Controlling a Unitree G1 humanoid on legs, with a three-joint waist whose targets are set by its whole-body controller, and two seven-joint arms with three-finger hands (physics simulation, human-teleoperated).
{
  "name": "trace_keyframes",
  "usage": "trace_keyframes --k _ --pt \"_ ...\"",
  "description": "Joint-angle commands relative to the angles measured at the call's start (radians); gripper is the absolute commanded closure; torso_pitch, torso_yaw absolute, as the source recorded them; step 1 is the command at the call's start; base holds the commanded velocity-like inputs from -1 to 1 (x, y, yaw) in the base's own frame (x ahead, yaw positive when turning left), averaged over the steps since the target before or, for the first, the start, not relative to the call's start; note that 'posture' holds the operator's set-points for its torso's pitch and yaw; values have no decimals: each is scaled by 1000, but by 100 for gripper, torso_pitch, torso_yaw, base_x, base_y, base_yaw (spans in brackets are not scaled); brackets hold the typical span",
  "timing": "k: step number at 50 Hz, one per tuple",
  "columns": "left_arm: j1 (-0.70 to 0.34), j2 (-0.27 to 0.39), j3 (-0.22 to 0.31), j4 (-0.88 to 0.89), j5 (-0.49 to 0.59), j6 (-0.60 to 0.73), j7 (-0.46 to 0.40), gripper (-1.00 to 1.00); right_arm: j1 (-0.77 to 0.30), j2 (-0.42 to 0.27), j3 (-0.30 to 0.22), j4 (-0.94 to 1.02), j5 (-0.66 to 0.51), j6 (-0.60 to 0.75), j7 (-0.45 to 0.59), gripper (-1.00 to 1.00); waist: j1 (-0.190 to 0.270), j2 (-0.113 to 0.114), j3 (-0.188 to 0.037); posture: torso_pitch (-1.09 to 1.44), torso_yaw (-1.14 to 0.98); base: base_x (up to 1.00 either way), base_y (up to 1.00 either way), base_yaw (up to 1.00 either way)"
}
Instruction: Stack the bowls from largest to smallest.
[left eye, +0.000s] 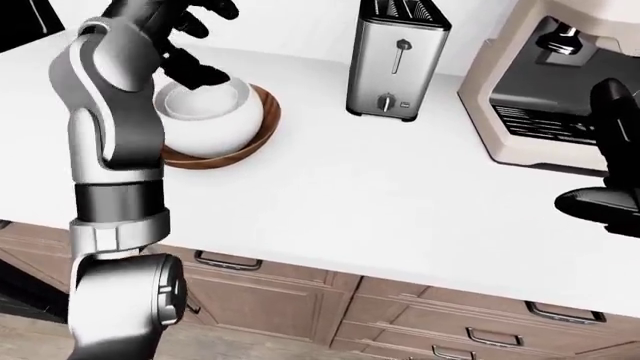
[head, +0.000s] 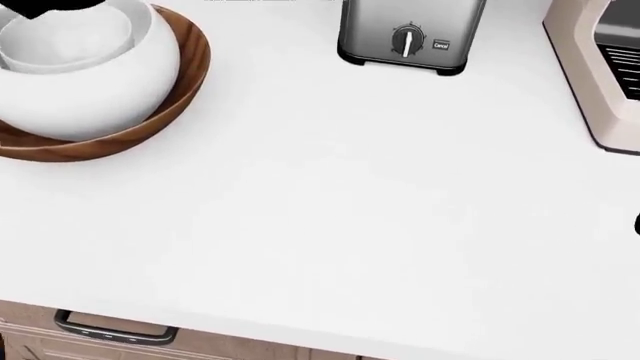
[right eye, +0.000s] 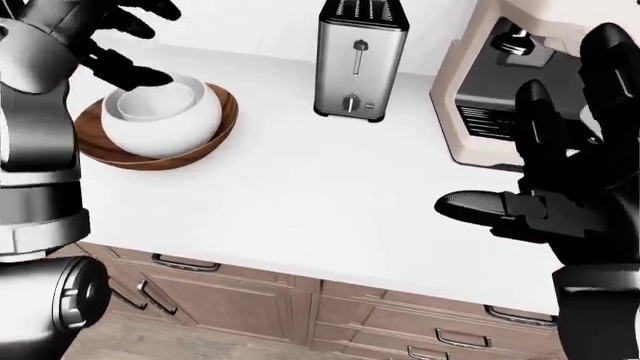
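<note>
Stack looked complete: small bowl (head: 65, 36) nested in white bowl (head: 85, 82) in wooden bowl (head: 175, 97); both hands' fingers (right eye: 135, 75) spread, empty; next, withdraw.
</note>
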Motion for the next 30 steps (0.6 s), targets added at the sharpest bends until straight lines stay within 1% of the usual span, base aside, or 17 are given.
trace_keyframes --k 1,4,6,8,9,10,13,15,16,18,20,22,24,25,27,29,30 --pt "-2 10 21 -84 -44 45 82 -29 2 -26 -52 1 17 -37 10 -100 2 1 -23 0 0 0 0 0" --pt "47 11 27 -156 -81 78 153 -41 29 -44 -106 9 51 -47 14 -100 -1 4 -22 0 0 0 0 0" --pt "88 9 18 -227 -94 105 156 -52 43 -59 -139 13 78 -54 9 -100 -1 5 -22 0 0 0 0 0" --pt "111 10 13 -278 -95 123 153 -52 57 -69 -167 17 96 -60 13 -100 -2 7 -21 0 0 0 0 0" --pt "119 10 16 -310 -96 137 151 -57 68 -72 -187 20 105 -61 19 -100 -2 7 -20 0 0 0 0 0" --pt "142 12 16 -362 -92 153 136 -73 91 -75 -230 23 122 -61 32 -100 -1 6 -20 0 0 0 0 0" --pt "210 19 33 -515 -95 205 77 -76 128 -91 -308 34 163 -62 51 -100 -1 5 -17 0 0 0 0 0" --pt "258 23 50 -611 -96 231 45 -82 153 -100 -366 43 192 -59 65 -100 -2 6 -14 0 0 0 0 0" --pt "271 25 53 -629 -98 234 41 -84 159 -102 -380 45 200 -59 68 -100 -2 6 -12 0 0 0 0 0" --pt "339 25 76 -690 -113 219 48 -90 186 -105 -438 55 223 -53 88 -100 -2 7 -10 0 0 0 0 0" --pt "397 28 86 -746 -122 202 47 -100 204 -106 -478 67 234 -48 105 -100 -1 9 -10 0 0 0 0 0" --pt "454 20 101 -811 -128 206 39 -100 223 -102 -516 74 242 -42 124 -100 -1 12 -10 0 0 0 0 0" --pt "505 21 138 -846 -149 194 53 -100 242 -96 -557 79 252 -37 143 -100 -1 13 -11 0 0 0 0 0" --pt "527 26 157 -849 -161 189 66 -100 251 -94 -578 85 258 -38 150 -100 -1 13 -11 0 0 0 0 0" --pt "562 30 177 -841 -183 171 102 -100 266 -84 -606 92 260 -38 168 -100 -1 14 -9 0 0 0 0 0" --pt "584 25 213 -822 -222 174 154 -100 283 -60 -628 111 229 -39 212 -100 -1 15 -9 0 0 0 0 0" --pt "586 33 234 -807 -248 182 180 -100 292 -50 -640 132 205 -38 244 -100 -1 16 -9 0 0 0 0 0"
